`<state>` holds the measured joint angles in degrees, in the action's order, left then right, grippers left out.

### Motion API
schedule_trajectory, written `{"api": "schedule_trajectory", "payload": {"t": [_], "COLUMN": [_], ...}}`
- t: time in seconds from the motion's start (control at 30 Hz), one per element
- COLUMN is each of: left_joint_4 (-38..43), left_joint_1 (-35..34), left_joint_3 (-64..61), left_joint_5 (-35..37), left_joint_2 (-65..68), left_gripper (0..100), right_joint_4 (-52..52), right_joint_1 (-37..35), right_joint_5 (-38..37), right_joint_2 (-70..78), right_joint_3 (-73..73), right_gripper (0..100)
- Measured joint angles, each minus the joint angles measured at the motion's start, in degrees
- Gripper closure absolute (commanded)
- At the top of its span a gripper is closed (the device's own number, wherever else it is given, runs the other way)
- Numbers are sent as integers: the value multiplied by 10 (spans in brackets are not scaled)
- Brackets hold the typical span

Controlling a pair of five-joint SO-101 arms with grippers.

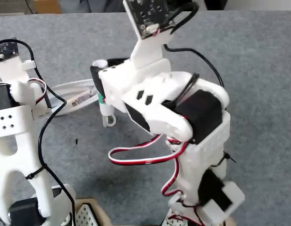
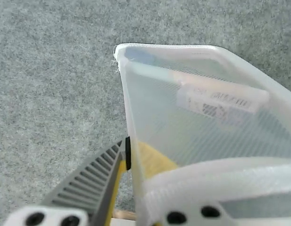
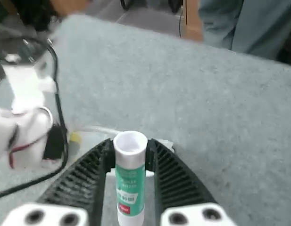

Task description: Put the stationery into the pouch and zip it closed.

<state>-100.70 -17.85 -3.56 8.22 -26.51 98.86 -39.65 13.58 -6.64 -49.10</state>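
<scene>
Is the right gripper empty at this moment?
No, the right gripper is closed on a white and green glue stick, which sits between its two black fingers.

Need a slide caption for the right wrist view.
Right gripper shut on a green-labelled glue stick over the grey table.

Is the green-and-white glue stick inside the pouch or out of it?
Out. The green-and-white cylindrical glue stick is clamped in the right pincer, uncovered, with the translucent plastic pouch lying beyond it.
</scene>
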Motion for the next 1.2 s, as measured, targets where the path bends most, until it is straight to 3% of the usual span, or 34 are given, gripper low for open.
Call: {"api": "schedule_trajectory", "payload": {"t": [0.4,0.53,0.87,1.2], "left_joint_4": [0,0,0,0], "left_joint_1": [0,0,0,0], "left_joint_3": [0,0,0,0], "left_joint_5": [0,0,0,0], "left_joint_2": [0,0,0,0], "left_gripper": [971,971,971,971], "right_joint_4": [-200,-260,-447,-513], "right_joint_1": [-20,-20,-26,-56], "right_joint_5": [0,-39,-167,-160], "right_joint_2": [-190,-255,-238,-222], "right_joint_3": [389,500,524,527], "right_gripper": [986,986,986,986]}}
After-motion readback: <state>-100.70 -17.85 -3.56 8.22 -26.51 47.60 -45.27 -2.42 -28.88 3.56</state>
